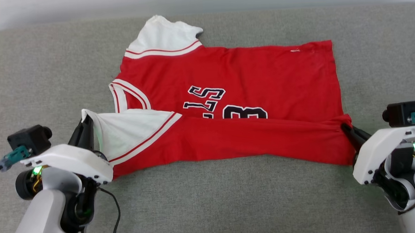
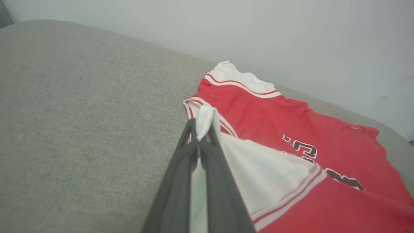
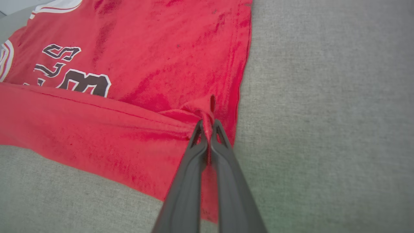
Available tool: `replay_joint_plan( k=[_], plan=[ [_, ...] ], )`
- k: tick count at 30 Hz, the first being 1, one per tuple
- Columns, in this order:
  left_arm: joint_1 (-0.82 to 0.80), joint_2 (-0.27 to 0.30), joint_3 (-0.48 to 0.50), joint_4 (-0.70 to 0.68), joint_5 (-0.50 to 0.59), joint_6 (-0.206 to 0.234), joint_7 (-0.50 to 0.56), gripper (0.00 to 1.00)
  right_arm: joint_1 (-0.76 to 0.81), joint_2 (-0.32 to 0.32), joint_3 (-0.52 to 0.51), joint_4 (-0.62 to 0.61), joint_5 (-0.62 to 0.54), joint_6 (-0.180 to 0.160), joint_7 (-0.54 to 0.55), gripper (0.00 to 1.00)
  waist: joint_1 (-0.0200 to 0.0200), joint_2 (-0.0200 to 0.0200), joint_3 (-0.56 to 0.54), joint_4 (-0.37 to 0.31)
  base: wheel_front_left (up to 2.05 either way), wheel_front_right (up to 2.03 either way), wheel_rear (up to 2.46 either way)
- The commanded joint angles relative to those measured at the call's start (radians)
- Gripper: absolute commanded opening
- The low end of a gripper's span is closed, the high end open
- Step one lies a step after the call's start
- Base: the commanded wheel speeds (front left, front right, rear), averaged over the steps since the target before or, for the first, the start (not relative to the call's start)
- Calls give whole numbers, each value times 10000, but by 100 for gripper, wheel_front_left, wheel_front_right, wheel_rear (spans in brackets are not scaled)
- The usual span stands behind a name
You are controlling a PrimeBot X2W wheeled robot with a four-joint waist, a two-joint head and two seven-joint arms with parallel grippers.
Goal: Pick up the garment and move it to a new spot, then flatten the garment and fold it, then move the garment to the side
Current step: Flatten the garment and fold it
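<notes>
The garment [image 1: 233,76] lies spread on a grey fabric surface [image 1: 211,200], which shows bare all round it. It is turned sideways to the robot. Its striped collar [image 1: 120,94] is at the garment's left end and its hem runs down the right end. The front faces up. Black white-outlined lettering and a number [image 1: 228,105] sit near the garment's middle.

The garment's near long edge is folded up over the front in a red band, and this band covers the lower part of the number. One white sleeve [image 1: 163,36] juts from the garment's far left corner, flat on the surface. The other white sleeve [image 1: 131,130] lies on the near left part, opened toward the left tool [image 1: 85,118].

In the left wrist view, the left tool [image 2: 202,126] has its two dark fingers pressed together on the tip of that near sleeve, and a tuft of white cloth pokes out past them. The right tool [image 1: 344,126] is at the garment's near right corner. In the right wrist view, the right tool [image 3: 208,124] is pinched tight on a small bunch of red cloth at the hem, where the folded band ends. Creases run from that pinch along the fold.

A pale wall [image 2: 258,32] rises beyond the garment's far side.
</notes>
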Motion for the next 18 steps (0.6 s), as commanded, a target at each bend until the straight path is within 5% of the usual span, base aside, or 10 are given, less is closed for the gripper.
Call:
replay_joint_plan(
  k=[1,8,9,11,12,13,14,15,18],
  plan=[
    [-479,-47,-86,582,-21,-208,3,0,-390,-113,214,387,29,-11,-139,0,-1,-1,431,-31,0,0,0],
    [-1453,-260,-371,2184,-68,-722,80,0,-1313,-365,897,1488,123,-11,-863,0,-1,-1,810,-86,0,0,0],
    [-1560,-319,-424,2413,-126,-846,122,0,-1413,-408,1033,1673,105,-11,-1017,16,-1,-1,835,-85,0,0,0],
    [-1749,-368,-495,2897,-223,-1075,197,0,-1625,-410,1259,2002,210,-9,-1403,81,-1,-1,866,-104,0,0,0],
    [-1829,-398,-543,3133,-237,-1182,213,25,-1704,-448,1374,2176,231,-11,-1569,100,-1,-1,870,-112,0,0,0],
    [-1868,-472,-618,3333,-287,-1297,280,46,-1750,-461,1484,2369,275,-11,-1698,100,-1,-1,861,-115,0,0,0],
    [-1910,-544,-651,3497,-356,-1401,273,85,-1808,-467,1588,2508,325,-11,-1857,100,-1,-1,846,-115,0,0,0],
    [-1972,-574,-655,3674,-357,-1467,223,100,-1851,-500,1691,2652,375,-11,-2028,100,-1,-1,809,-114,0,0,0],
    [-2047,-616,-653,4059,-422,-1631,100,100,-1916,-612,2037,2747,614,-9,-2707,100,-1,-1,651,-99,0,0,0]
  ],
)
